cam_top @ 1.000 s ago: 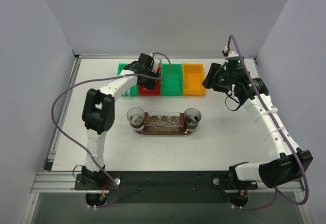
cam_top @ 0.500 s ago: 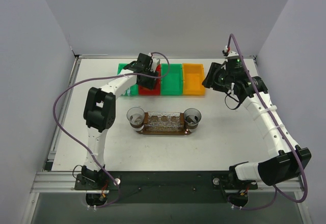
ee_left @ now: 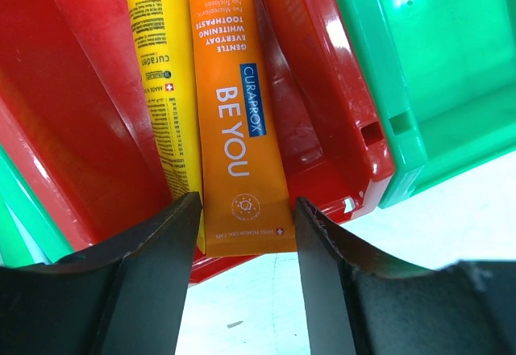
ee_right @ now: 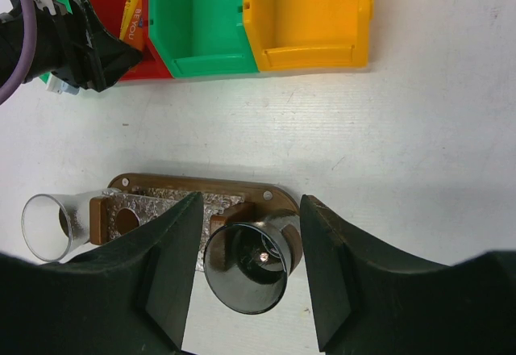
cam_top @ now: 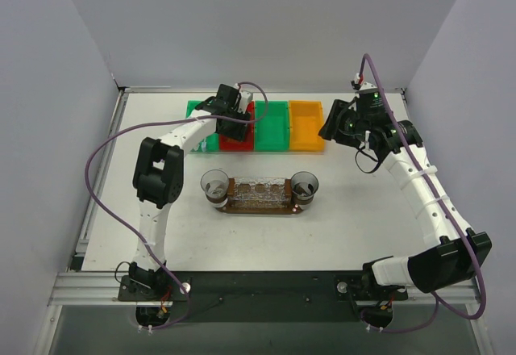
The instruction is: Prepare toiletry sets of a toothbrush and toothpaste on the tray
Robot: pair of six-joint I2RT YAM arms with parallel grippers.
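Observation:
The orange toothpaste point(ee_left: 234, 121) and the yellow toothpaste point(ee_left: 165, 97) lie side by side in the red bin point(ee_left: 89, 89). My left gripper point(ee_left: 246, 210) is open, its jaws standing on either side of the orange tube's flat end at the bin's near wall. It hovers over the red bin in the top view point(cam_top: 233, 123). My right gripper point(ee_right: 250, 200) is open and empty, held high beside the orange bin point(cam_top: 306, 125), looking down on the dark-brown tray point(ee_right: 201, 184). The tray point(cam_top: 258, 210) lies mid-table. No toothbrush shows clearly.
Four bins stand in a row at the back: green point(cam_top: 196, 113), red point(cam_top: 240, 129), green point(cam_top: 272, 125), orange. A clear cup point(cam_top: 214, 184) and a dark cup point(cam_top: 305, 184) stand at the tray's two ends. White walls close in the table.
My left gripper has shifted slightly back and left over the red bin. The right arm has barely moved.

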